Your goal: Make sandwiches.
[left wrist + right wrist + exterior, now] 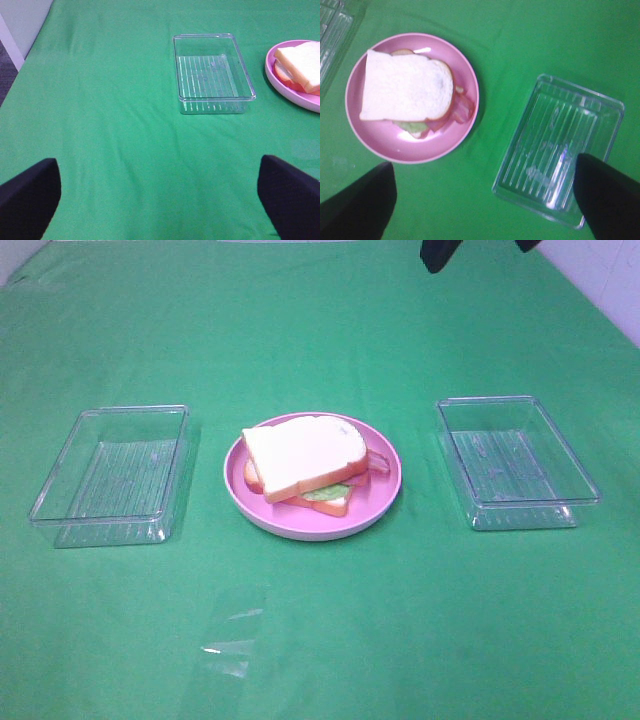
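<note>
left tray (110, 475): clear plastic, left of centre in the high view, nothing in it. Looks like an ingredient bin already used up.
left gripper (160, 197): only its two dark fingertips (27, 197) show, in the bottom corners of the left wrist view, wide apart, holding nothing. It sits high and well back from the left tray, which suggests a parked pose. Not visible in the high view.
cloth (320, 640): green cover over the whole table; a faint clear film or glare patch at lower centre, can't tell which.
plate (385, 490): pink, round, dead centre between the trays, so both arms can reach it.
sandwich (305, 455): on the plate. White bread slice on top, slightly skewed; lettuce (325, 493) pokes out at the near edge, bacon strips (460, 111) at the right side, another slice underneath. Cheese not visible, probably buried in the stack.
task state: stack looks complete; judging by the bare trays, little or nothing left to add.
right tray (515, 460): clear plastic, right of centre, also bare.
right gripper (485, 200): fingertips (357, 202) spread wide in the lower corners of the right wrist view, gripping nothing. It hangs high above the gap between plate and right tray; dark shapes at the top right of the high view are likely this arm.
</note>
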You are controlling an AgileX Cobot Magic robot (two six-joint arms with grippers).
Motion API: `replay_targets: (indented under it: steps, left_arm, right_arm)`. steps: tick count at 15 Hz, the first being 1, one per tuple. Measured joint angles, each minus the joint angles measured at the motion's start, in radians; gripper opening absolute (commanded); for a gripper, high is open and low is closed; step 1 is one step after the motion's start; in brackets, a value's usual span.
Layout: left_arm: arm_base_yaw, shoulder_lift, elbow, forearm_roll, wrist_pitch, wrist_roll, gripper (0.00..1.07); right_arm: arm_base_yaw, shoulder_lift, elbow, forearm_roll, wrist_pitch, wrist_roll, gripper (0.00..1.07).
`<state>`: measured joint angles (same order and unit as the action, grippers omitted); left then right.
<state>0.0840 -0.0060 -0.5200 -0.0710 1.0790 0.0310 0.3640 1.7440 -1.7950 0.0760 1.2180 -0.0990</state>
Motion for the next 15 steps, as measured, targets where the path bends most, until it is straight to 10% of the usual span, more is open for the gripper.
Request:
replay_targets:
  steps: [8,11,15]
  left_arm:
    - [0.000,0.000,0.000,0.000,0.000,0.000,1.00]
    - [0.000,0.000,0.000,0.000,0.000,0.000,1.00]
    - [0.000,0.000,0.000,0.000,0.000,0.000,1.00]
  right_arm:
    - [-0.005,-0.647,0.866,-0.004,0.003,0.060,0.93]
    - [-0.160,-0.944,1.125,-0.003,0.004,0.064,0.93]
    - [-0.263,-1.335,1.272,-0.010,-0.038,0.065,0.93]
